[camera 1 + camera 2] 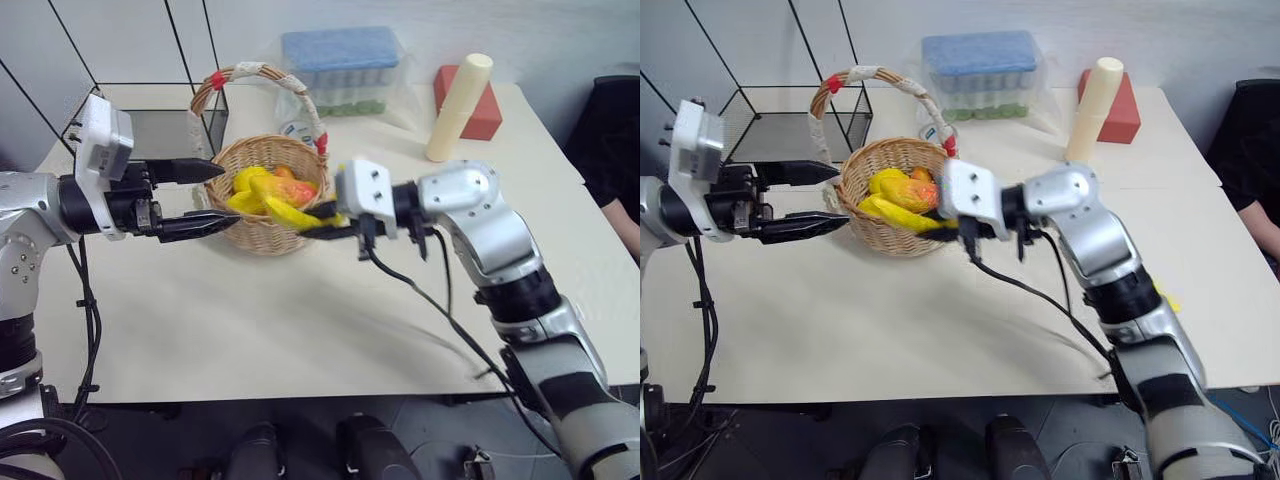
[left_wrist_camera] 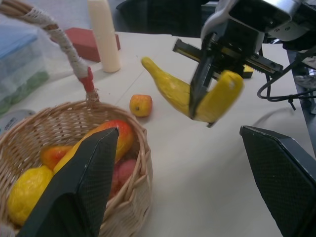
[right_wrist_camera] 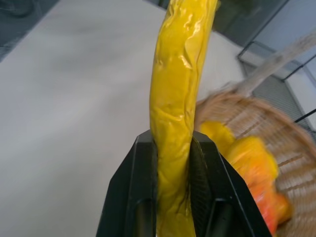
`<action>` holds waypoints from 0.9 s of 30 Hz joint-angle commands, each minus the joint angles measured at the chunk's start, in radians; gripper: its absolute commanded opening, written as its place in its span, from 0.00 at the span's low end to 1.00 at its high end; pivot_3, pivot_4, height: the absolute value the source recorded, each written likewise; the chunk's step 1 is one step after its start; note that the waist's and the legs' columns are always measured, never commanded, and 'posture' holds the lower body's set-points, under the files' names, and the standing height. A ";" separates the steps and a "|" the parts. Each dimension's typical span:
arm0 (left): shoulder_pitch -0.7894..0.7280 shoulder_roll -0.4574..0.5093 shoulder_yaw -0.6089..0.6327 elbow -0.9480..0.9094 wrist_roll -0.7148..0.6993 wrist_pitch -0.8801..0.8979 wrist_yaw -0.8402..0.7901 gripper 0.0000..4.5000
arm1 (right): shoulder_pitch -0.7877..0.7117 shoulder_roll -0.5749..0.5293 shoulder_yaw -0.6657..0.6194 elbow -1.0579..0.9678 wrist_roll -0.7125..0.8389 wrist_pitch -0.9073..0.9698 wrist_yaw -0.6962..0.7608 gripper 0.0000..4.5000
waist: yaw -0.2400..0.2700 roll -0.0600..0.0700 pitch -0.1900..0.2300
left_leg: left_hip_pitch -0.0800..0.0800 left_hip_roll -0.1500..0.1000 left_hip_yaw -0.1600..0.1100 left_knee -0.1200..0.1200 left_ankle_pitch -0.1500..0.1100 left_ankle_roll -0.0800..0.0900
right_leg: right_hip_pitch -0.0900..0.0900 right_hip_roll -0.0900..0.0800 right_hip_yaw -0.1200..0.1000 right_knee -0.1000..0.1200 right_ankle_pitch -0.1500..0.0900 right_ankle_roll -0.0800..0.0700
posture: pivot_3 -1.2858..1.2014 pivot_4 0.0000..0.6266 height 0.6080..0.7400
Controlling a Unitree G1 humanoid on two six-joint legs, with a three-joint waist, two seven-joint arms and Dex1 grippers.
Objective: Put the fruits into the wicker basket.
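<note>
Banana (image 3: 174, 128): clamped between the closed fingers of the right gripper (image 1: 322, 226), held in the air just beside the basket's rim.
Left gripper (image 1: 200, 197): fingers spread open and empty, level at the basket's left side.
Wicker basket (image 1: 258, 237): on the worktop (image 1: 300, 320), holding a mango (image 2: 116, 138), yellow and red fruits.
Apple (image 2: 141, 105): on the worktop beyond the basket.

A curved yellow banana (image 3: 177, 113) is held above the bench beside the round wicker basket (image 1: 262, 236). A yellow fruit (image 2: 25, 190), an orange-red mango (image 2: 121, 136) and what may be a red one are seen inside. A small apple (image 2: 141, 104) lies apart on the bench.
</note>
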 commanded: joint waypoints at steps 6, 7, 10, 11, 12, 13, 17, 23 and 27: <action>0.073 0.028 0.089 -0.087 -0.042 0.004 0.052 0.92 | -0.249 0.191 0.044 0.579 -0.192 -0.332 -0.191 0.10 | -0.001 -0.001 0.000 | -0.001 -0.001 0.000 0.000 0.000 0.000 | 0.000 -0.001 -0.001 0.002 0.000 0.000 | 0.52 0.24 1.00; 0.077 0.027 0.091 -0.094 -0.044 0.004 0.057 0.92 | -0.279 0.208 0.042 0.652 -0.211 -0.363 -0.222 0.10 | -0.002 -0.001 0.000 | -0.001 -0.001 0.000 0.000 0.000 0.000 | 0.000 -0.001 -0.001 0.002 0.000 0.000 | 0.52 0.24 1.00; 0.086 0.025 0.093 -0.109 -0.050 0.003 0.070 0.92 | -0.339 0.236 0.018 0.778 -0.231 -0.419 -0.281 0.31 | -0.005 -0.001 0.000 | -0.001 -0.001 0.000 -0.001 0.000 0.000 | 0.000 -0.001 -0.001 0.003 0.000 0.000 | 0.52 0.24 1.00; 0.088 0.025 0.093 -0.112 -0.052 0.002 0.073 0.92 | -0.350 0.240 0.007 0.793 -0.226 -0.428 -0.283 0.39 | -0.007 -0.001 0.000 | -0.001 -0.001 0.000 -0.001 0.000 0.000 | 0.000 -0.001 -0.001 0.003 0.000 0.000 | 0.52 0.24 1.00; 0.089 0.026 0.093 -0.113 -0.055 0.001 0.076 0.92 | -0.358 0.244 -0.001 0.807 -0.223 -0.436 -0.283 0.46 | -0.008 -0.001 0.000 | -0.001 -0.001 0.000 -0.002 0.000 0.000 | 0.000 -0.001 -0.001 0.003 0.000 0.000 | 0.52 0.24 1.00; 0.091 0.027 0.094 -0.112 -0.057 0.000 0.077 0.92 | -0.362 0.244 -0.011 0.804 -0.215 -0.437 -0.279 0.53 | -0.009 -0.001 0.000 | -0.001 -0.001 0.000 -0.002 0.000 0.000 | 0.000 -0.001 -0.001 0.003 0.000 0.000 | 0.52 0.24 1.00; 0.063 0.024 0.060 -0.081 -0.047 -0.022 0.064 0.92 | -0.298 0.214 -0.061 0.634 -0.137 -0.351 -0.174 0.68 | -0.013 -0.001 0.000 | -0.001 -0.001 0.000 -0.002 0.000 0.000 | 0.000 -0.001 -0.001 0.003 0.000 0.000 | 0.52 0.24 1.00; -0.017 0.002 -0.016 -0.033 -0.037 -0.050 0.033 0.92 | -0.106 0.136 -0.136 0.142 0.034 -0.024 -0.100 0.68 | -0.002 -0.001 0.000 | -0.001 -0.001 -0.001 -0.002 0.000 0.000 | 0.000 -0.001 -0.001 0.003 0.000 0.000 | 0.52 0.24 1.00; -0.072 -0.026 -0.066 -0.007 -0.033 -0.065 0.021 0.92 | 0.101 0.024 -0.245 -0.246 0.176 0.301 -0.172 0.68 | 0.011 -0.001 0.000 | -0.002 -0.001 -0.002 -0.002 0.000 0.000 | 0.000 -0.001 -0.002 0.002 0.000 0.000 | 0.52 0.24 1.00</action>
